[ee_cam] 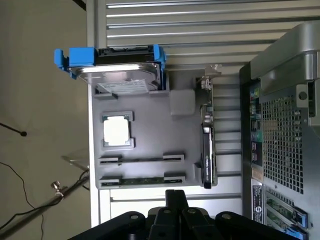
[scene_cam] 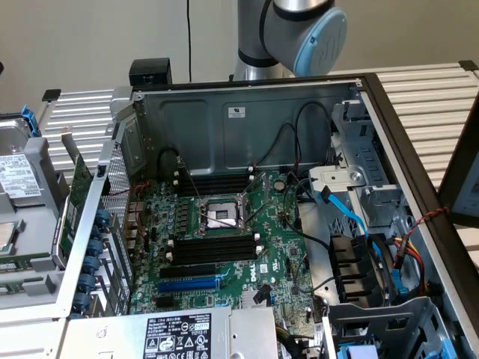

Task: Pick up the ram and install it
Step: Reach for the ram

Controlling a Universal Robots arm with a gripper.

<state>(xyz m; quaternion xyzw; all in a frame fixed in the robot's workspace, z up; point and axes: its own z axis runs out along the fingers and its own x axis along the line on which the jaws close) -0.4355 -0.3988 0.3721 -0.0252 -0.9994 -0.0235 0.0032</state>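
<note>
Over the gray parts tray [ee_cam: 150, 135], I see my gripper [ee_cam: 176, 200] clenched shut, nearest the ram [ee_cam: 142, 180] lying in its cradle.

Exterior view: off the arm [scene_cam: 299, 30], high and near, angled down into the open case [scene_cam: 247, 127], motherboard [scene_cam: 224, 247] central.
Wrist view: set behind the fingers [ee_cam: 176, 197], facing down from well above on the tray [ee_cam: 150, 125] beside the case.
Shared: tray, hard drive [ee_cam: 120, 75] and the case's perforated rear wall, all at the exterior view's left.
</note>
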